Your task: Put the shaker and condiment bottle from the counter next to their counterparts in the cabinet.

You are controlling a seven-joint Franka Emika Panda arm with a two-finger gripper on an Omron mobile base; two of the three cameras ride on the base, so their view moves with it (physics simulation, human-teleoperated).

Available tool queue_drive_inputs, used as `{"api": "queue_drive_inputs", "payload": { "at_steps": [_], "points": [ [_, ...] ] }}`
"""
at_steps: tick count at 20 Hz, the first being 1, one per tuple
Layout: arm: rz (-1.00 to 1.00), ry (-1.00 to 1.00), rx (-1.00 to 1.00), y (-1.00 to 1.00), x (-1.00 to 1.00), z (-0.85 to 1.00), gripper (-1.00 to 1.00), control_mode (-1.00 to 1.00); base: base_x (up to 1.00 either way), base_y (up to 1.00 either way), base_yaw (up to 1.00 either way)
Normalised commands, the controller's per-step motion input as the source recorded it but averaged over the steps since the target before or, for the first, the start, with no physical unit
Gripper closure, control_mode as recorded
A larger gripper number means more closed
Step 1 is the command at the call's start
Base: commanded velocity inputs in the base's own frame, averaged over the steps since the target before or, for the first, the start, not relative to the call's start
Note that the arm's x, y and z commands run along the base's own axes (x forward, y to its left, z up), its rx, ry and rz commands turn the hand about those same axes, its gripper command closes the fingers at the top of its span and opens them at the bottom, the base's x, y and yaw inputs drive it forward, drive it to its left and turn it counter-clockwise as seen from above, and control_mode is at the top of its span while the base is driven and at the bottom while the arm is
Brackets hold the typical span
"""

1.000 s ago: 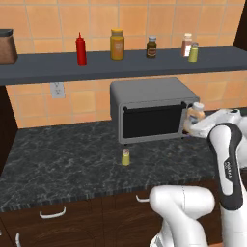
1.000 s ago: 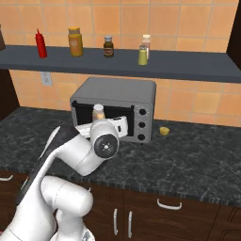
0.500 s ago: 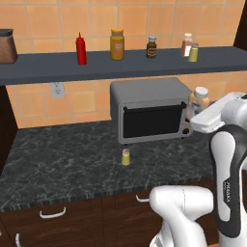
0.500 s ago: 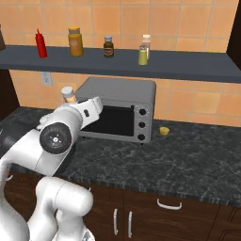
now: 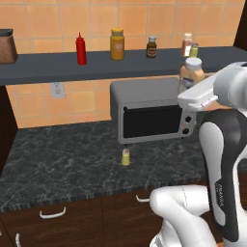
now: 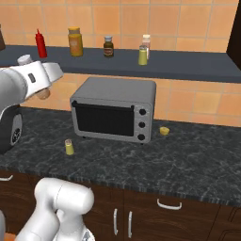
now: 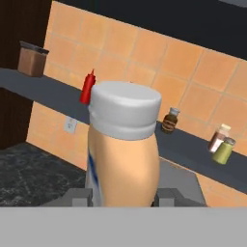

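My gripper [image 7: 123,195] is shut on the condiment bottle [image 7: 123,154], a peach-orange bottle with a wide pale cap, held upright in the air. In the left base view the condiment bottle [image 5: 191,72] hangs at the toaster oven's right end, just under the cabinet shelf [image 5: 48,70]. From the right base view the bottle [image 6: 42,94] is partly hidden by the white hand. The tiny yellow-green shaker [image 5: 125,157] [image 6: 69,147] stands on the counter [image 5: 58,164] in front of the oven. The red squeeze bottle [image 5: 81,48] [image 7: 88,87], a pinkish shaker [image 5: 186,44] and a yellow-green shaker [image 5: 194,49] stand on the shelf.
A grey toaster oven [image 5: 152,116] sits on the counter under the shelf. The shelf also holds a brown container [image 5: 7,47], a mustard-yellow jar [image 5: 117,44] and a small dark jar [image 5: 152,47]. A small yellow object [image 6: 164,131] lies right of the oven.
The arm has lifted the condiment bottle from in front of the toaster oven's top up to just below shelf height. The shaker on the counter has not moved.
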Motion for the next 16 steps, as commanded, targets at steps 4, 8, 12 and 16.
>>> {"api": "queue_drive_inputs", "payload": {
  "at_steps": [4, 8, 12, 16],
  "points": [
    [-0.05, 0.08, -0.11, 0.75, 0.02, 0.83, 1.00, -1.00, 0.00, 0.00, 0.00],
    [0.00, 0.03, -0.03, 0.24, 0.05, 0.25, 1.00, -1.00, 0.00, 0.00, 0.00],
    [0.01, 0.13, 0.01, 0.00, 0.25, -0.01, 1.00, -1.00, 0.00, 0.00, 0.00],
    [0.00, -0.04, 0.00, 0.00, 0.21, -0.03, 1.00, -1.00, 0.00, 0.00, 0.00]
  ]
}}
